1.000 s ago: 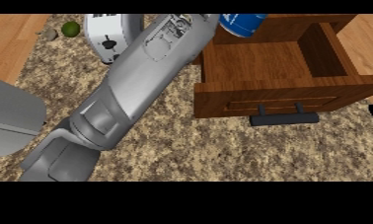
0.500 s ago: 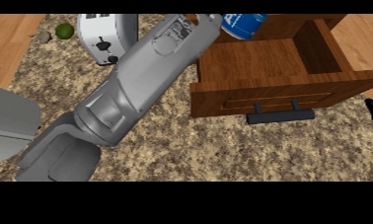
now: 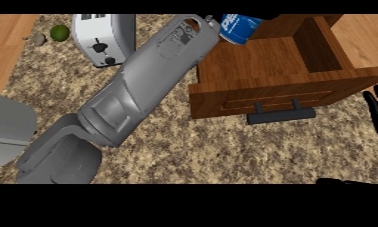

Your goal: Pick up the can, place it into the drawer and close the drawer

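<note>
1. One grey forearm (image 3: 140, 91), the robot's left, stretches diagonally from the lower left corner up across the speckled counter (image 3: 221, 156) toward the top edge.
2. Its hand is out of view past the top edge, so its grasp cannot be told.
3. Just beside the wrist, the blue can (image 3: 238, 27) sits tilted over the back left corner of the open wooden drawer (image 3: 258, 66), whose dark handle (image 3: 280, 114) faces the viewer.
4. At the right edge, black fingers of the right hand (image 3: 373, 108) show, straight and relaxed, well apart from the can.
5. A white toaster (image 3: 100, 38) stands left of the arm, with a green lime (image 3: 60, 32) beside it.
</note>
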Available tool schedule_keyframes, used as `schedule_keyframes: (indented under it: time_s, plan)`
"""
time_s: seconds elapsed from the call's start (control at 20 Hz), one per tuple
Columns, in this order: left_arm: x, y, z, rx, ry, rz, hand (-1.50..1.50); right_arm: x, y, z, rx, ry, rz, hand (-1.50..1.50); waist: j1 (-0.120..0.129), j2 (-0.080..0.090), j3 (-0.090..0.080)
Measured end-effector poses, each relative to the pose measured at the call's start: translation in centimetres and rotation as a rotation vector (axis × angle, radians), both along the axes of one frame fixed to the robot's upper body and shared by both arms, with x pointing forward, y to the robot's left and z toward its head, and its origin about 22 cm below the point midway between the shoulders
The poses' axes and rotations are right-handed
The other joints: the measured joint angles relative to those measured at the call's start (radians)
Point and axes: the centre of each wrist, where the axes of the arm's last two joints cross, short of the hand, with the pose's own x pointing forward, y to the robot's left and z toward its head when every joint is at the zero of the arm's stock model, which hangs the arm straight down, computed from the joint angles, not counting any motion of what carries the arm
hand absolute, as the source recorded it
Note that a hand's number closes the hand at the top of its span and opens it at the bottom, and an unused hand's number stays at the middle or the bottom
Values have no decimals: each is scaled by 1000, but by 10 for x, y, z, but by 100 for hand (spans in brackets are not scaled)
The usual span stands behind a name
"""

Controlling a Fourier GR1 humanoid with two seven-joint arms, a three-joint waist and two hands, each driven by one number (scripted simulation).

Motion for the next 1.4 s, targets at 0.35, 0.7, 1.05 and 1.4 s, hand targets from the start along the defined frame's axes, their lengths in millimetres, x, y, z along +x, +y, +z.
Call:
schedule_keyframes:
  time_s: [0.35,0.7,1.05,1.4]
  plan:
    - [3,6,-16,56,-26,29,-150,6,0,0,-2,-9,10,-150,-14,5,0]
    - [5,13,-32,65,-20,91,-150,8,4,3,-16,-13,21,-150,-28,8,0]
    - [3,12,-37,50,-27,132,-150,8,4,6,-14,-21,31,-150,-34,8,0]
    - [3,13,-40,5,-19,155,-150,3,1,21,-145,-90,6,-150,-35,9,-1]
